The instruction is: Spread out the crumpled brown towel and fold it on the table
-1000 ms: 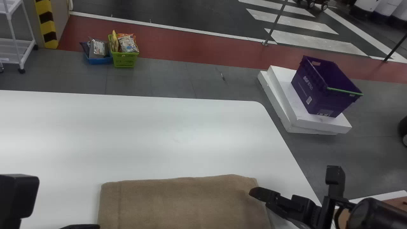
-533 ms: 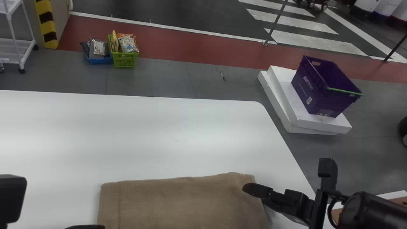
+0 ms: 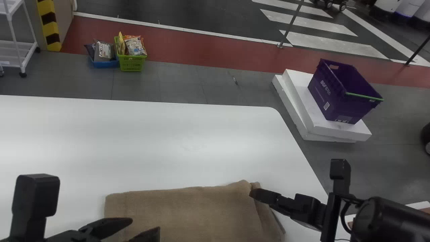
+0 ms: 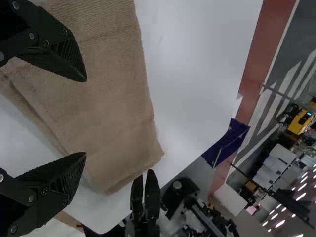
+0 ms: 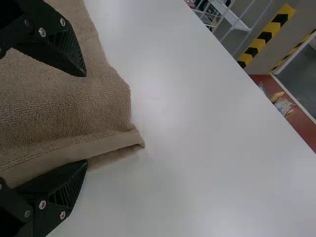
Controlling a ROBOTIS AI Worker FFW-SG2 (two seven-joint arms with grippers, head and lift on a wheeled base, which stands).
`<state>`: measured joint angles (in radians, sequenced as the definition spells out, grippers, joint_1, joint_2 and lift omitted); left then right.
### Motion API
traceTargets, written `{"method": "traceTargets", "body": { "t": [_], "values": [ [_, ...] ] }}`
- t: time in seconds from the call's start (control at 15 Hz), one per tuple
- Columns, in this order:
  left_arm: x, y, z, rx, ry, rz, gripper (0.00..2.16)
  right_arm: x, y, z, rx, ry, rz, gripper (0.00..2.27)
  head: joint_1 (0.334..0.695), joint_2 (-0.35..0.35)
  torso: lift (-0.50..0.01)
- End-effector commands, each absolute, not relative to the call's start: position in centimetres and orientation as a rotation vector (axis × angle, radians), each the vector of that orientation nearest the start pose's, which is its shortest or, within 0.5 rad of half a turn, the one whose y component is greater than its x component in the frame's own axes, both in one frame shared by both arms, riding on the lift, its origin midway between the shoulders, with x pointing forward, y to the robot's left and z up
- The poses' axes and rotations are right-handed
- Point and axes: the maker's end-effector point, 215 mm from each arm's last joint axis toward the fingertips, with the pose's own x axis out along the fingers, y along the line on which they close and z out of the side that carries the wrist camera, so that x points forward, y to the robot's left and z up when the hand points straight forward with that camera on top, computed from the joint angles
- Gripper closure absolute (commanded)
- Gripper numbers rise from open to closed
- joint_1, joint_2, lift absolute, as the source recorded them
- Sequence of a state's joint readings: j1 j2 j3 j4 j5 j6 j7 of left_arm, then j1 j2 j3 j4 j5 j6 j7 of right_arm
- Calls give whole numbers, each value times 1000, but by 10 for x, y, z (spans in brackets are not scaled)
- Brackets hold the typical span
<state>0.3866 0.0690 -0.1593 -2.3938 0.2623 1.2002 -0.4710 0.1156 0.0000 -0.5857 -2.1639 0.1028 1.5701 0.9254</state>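
Note:
The brown towel [image 3: 188, 211] lies as a flattened, layered rectangle at the table's near side, its right end rumpled. My left gripper [image 3: 145, 224] is above the towel's left part, and my right gripper [image 3: 260, 196] is at its far right corner. In the left wrist view my left gripper [image 4: 86, 117] stands open over the towel [image 4: 111, 103], whose layered edge runs between the fingers. The right wrist view has my right gripper [image 5: 87, 118] open, with the towel's [image 5: 64, 106] folded end between its fingers, not clamped.
The white table [image 3: 151, 141] extends beyond the towel, with its right edge running close to my right arm. On the floor past that edge, a purple crate [image 3: 342, 94] sits on white slabs [image 3: 302, 111]. Small baskets [image 3: 131, 63] and a white cart [image 3: 20, 50] stand farther back.
My right gripper has moved left, and the towel's right end has bunched leftward, exposing a lower layer. My left gripper, after a slight drift left at its outer part, has come rightward over the towel.

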Motion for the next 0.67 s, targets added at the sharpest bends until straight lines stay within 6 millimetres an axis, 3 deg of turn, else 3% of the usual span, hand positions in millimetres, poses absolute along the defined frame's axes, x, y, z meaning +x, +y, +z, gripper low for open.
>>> {"method": "traceTargets", "body": {
  "t": [0.0,0.13,0.27,0.33,0.53,0.6],
  "values": [
    [334,10,-401,-285,744,-782,383,372,-327,-427,647,845,188,356,695,-350,-127],
    [337,18,-406,-259,749,-760,515,372,-328,-423,655,834,199,589,695,-350,-127],
    [335,27,-412,-247,760,-743,549,374,-328,-414,652,814,213,593,695,-350,-127],
    [335,33,-415,-240,765,-728,839,373,-328,-412,658,806,216,593,695,-350,-127],
    [328,47,-428,-234,791,-699,883,368,-331,-409,667,797,219,593,695,-350,-127],
    [325,49,-433,-225,803,-689,994,366,-333,-409,676,792,219,593,695,-350,-127]
  ]
}}
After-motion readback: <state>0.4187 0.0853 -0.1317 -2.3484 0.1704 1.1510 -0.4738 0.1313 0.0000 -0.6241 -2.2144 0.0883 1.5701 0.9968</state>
